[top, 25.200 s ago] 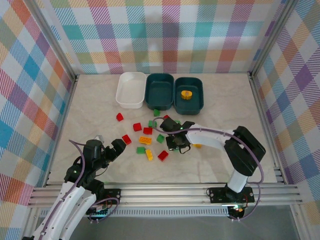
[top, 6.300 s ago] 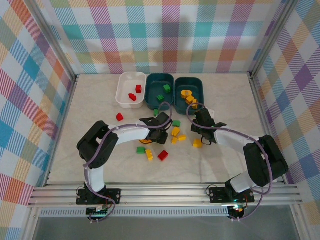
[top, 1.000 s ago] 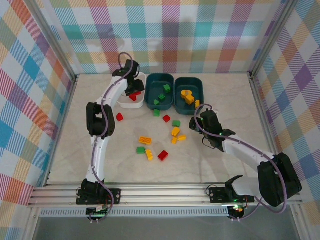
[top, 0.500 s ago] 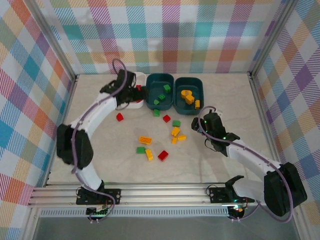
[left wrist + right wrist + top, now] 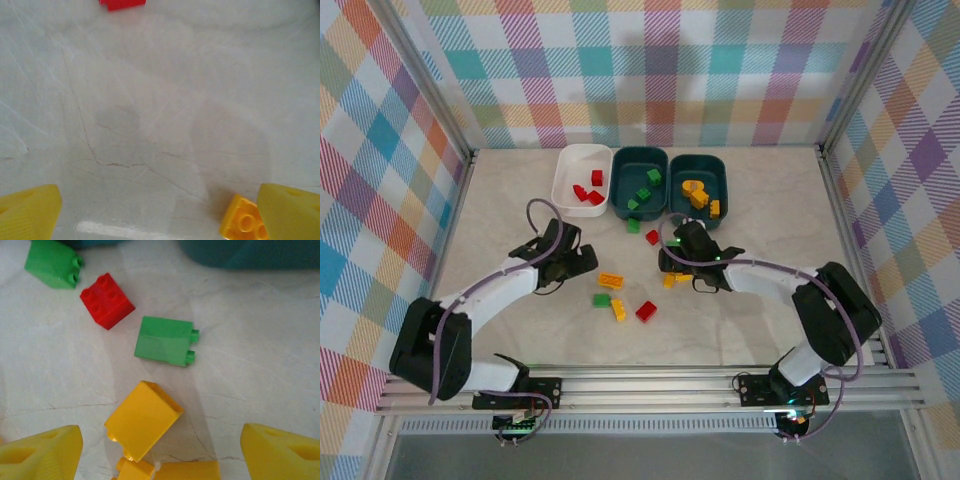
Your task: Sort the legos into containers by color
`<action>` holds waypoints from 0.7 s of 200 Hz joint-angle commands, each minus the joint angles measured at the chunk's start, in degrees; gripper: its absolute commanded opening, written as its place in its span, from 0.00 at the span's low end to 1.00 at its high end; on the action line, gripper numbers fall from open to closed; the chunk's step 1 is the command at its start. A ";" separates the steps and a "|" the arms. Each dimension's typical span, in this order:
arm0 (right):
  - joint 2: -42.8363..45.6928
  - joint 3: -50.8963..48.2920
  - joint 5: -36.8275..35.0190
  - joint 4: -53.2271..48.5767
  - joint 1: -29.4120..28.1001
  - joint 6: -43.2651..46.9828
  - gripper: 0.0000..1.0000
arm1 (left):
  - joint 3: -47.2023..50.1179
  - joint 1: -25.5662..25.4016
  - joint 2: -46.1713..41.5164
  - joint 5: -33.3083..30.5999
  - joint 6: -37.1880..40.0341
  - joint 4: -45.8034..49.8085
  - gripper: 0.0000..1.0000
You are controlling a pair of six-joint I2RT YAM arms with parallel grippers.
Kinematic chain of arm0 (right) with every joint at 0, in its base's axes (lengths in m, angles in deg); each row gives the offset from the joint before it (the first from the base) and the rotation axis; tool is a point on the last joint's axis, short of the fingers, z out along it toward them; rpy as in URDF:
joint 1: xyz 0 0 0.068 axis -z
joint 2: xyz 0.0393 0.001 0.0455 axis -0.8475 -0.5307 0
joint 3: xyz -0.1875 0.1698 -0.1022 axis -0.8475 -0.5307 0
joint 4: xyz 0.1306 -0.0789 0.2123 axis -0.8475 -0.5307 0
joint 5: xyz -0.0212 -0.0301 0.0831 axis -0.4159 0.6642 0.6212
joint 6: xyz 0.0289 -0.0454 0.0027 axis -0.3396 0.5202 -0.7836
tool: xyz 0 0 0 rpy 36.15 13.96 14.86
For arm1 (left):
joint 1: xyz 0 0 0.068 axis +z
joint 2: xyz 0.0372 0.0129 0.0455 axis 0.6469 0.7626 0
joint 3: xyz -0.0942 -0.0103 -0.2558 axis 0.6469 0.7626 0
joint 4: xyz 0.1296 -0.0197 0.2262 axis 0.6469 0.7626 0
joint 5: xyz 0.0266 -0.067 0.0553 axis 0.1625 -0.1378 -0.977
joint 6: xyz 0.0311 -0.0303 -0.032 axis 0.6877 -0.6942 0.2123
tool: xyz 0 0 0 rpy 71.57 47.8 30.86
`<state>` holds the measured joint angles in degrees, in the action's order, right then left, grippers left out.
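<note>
Right wrist: pickup step, right fingers wide, empty, astride yellow lego; descend, close next; left fingers wide, empty.

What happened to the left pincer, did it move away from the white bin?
Yes. The left pincer has come away from the white bin, moving toward the near side in the top view. It now sits open, well short of that bin.
</note>
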<state>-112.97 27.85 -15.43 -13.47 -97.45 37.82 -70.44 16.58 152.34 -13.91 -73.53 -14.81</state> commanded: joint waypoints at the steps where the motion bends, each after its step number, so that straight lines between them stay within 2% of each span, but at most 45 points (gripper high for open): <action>1: -3.36 4.11 1.25 -3.69 -0.31 6.75 0.82 | 2.60 0.35 -2.44 -0.93 -1.97 -0.89 1.00; 36: -8.67 7.63 1.06 -5.87 -0.31 8.58 0.80 | 3.93 0.39 -3.97 0.17 -2.02 -1.48 1.00; 67: -11.64 9.70 4.33 -5.48 -0.35 7.64 0.74 | 4.41 0.35 -4.09 0.43 -1.64 -1.86 1.00; 93: -12.56 10.59 4.19 -5.19 -0.57 8.66 0.71 | 4.44 0.37 -3.69 0.88 -1.63 -2.28 1.00; 140: -13.85 11.23 4.36 -5.63 -1.01 9.24 0.60 | 4.19 0.38 -3.22 0.87 -1.53 -2.48 1.00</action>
<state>-125.65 37.55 -11.46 -18.06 -97.82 46.00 -66.79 16.60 149.45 -13.32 -74.82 -15.97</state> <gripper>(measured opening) 0.618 0.999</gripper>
